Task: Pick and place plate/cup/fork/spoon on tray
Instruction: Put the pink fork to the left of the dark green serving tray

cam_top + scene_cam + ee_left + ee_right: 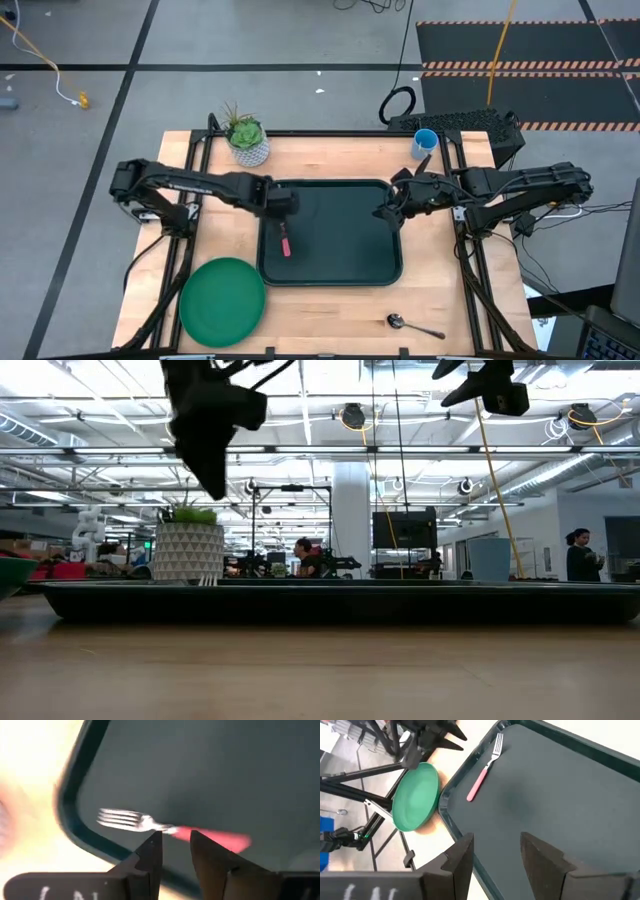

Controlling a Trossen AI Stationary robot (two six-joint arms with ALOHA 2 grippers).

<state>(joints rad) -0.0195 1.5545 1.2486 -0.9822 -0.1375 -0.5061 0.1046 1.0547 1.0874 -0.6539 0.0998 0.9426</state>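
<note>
The fork (285,243), silver tines and pink-red handle, lies flat on the floor of the dark tray (262,270), close to its left rim. My left gripper (285,203) hangs open above the tray's left part, with the fork (170,827) below its fingertips (175,845) and apart from them. My right gripper (383,212) stands open over the tray's right part, nothing between its fingers (497,845). The green plate (222,300) rests on the table at the near left. The blue cup (425,142) stands at the far right. The spoon (412,325) lies near the front edge.
A white speckled plant pot (247,140) stands at the far left corner, just behind the tray. Black frame bars run along the table's left and right sides. Bare wood shows between the tray and the front edge.
</note>
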